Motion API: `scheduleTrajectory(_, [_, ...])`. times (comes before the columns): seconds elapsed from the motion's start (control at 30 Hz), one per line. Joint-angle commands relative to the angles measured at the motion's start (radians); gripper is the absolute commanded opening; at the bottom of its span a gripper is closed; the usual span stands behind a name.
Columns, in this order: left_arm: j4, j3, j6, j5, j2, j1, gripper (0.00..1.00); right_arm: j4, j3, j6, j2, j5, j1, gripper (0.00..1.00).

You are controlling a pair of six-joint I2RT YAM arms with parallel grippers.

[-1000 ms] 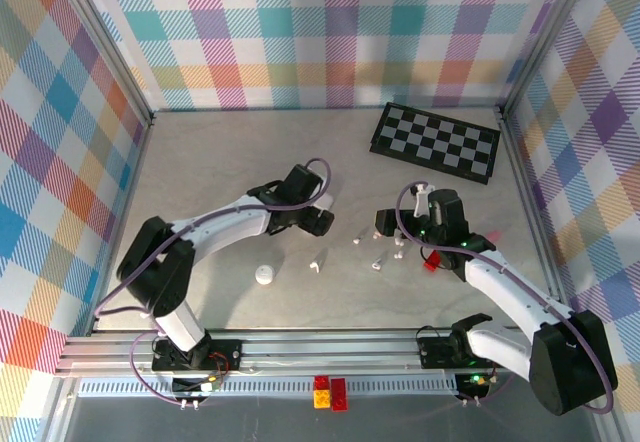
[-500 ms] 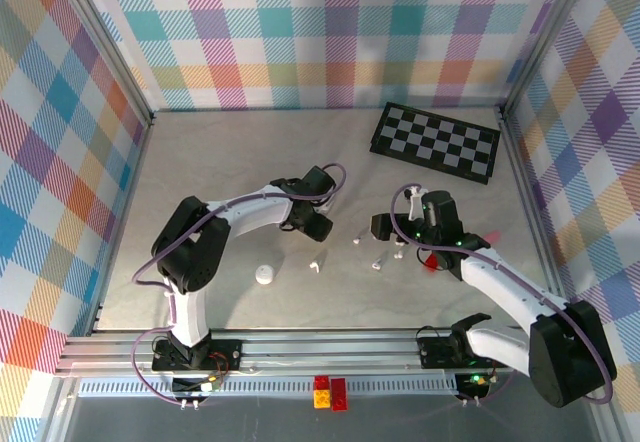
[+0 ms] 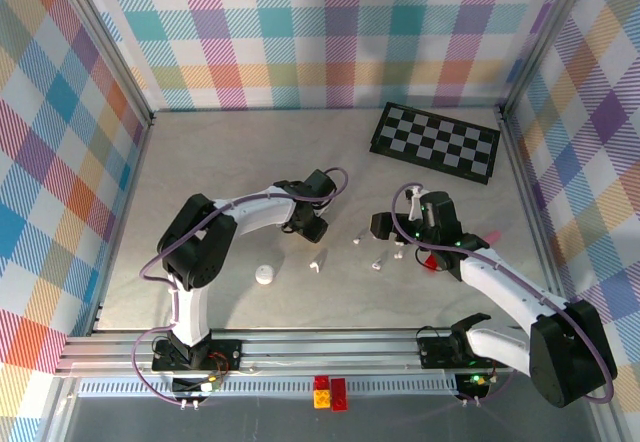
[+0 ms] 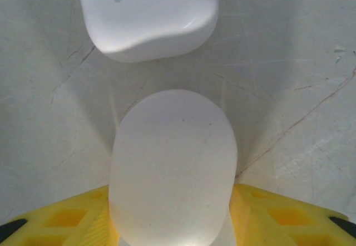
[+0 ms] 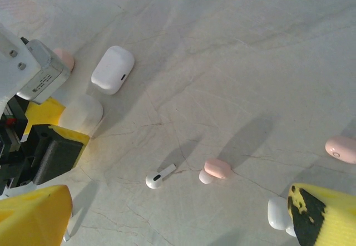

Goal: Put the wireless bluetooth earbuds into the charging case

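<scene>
A white pebble-like charging case [image 4: 172,168] lies on the table between my left gripper's [image 4: 172,201] yellow fingers [image 4: 72,218], which are closing in on both its sides. A second white case [image 4: 146,13] lies just beyond it. From above, the left gripper [image 3: 313,224] is at table centre. My right gripper [image 5: 178,218] hangs open over the earbuds: a white stemmed one [image 5: 159,176], a pink one [image 5: 216,169], another white one [image 5: 277,212] by its right finger and a pink one [image 5: 340,148] further right. The top view shows small earbuds [image 3: 377,262] between the arms.
A black and white chessboard [image 3: 435,142] lies at the back right. A red block [image 3: 430,261] sits under the right arm. A white round piece [image 3: 264,275] rests near the front left. Coloured bricks [image 3: 330,392] sit on the front rail. Plaid walls enclose the table.
The left gripper has come down a little to the right and its jaws have narrowed around the white case. The right gripper shifted slightly left and stays wide.
</scene>
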Motion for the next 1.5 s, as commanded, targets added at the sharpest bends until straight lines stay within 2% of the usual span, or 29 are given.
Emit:
scheduleTrajectory(0.0, [0.01,0.013,0.014,-0.014,0.022,-0.008,0.53,-0.015,0.024,0.05,0.006,0.001,0.005,0.99])
scheduleTrajectory(0.1, [0.018,0.021,0.017,-0.003,0.027,-0.008,0.51,-0.009,0.026,0.064,0.02,-0.019,0.007,0.99])
scheduleTrajectory(0.17, [0.021,0.02,0.023,0.004,0.026,-0.008,0.44,-0.008,0.024,0.075,0.023,-0.023,0.007,0.99])
scheduleTrajectory(0.43, [0.092,-0.061,0.074,0.035,-0.082,-0.008,0.39,-0.042,0.05,0.155,0.017,-0.052,0.004,0.99])
scheduleTrajectory(0.7, [0.175,-0.177,0.227,0.139,-0.278,-0.008,0.37,-0.006,0.078,0.271,0.034,-0.324,0.001,0.99])
scheduleTrajectory(0.9, [0.263,-0.266,0.335,0.252,-0.408,-0.008,0.37,-0.022,0.143,0.362,0.068,-0.451,0.002,0.99])
scheduleTrajectory(1.0, [0.347,-0.301,0.387,0.357,-0.457,-0.008,0.34,0.022,0.148,0.388,0.084,-0.501,0.002,0.99])
scheduleTrajectory(1.17, [0.398,-0.321,0.424,0.523,-0.503,-0.007,0.32,0.099,0.156,0.442,0.114,-0.557,0.005,0.92])
scheduleTrajectory(1.47, [0.385,-0.324,0.503,0.579,-0.541,-0.01,0.29,0.115,0.212,0.437,0.167,-0.61,0.053,0.64])
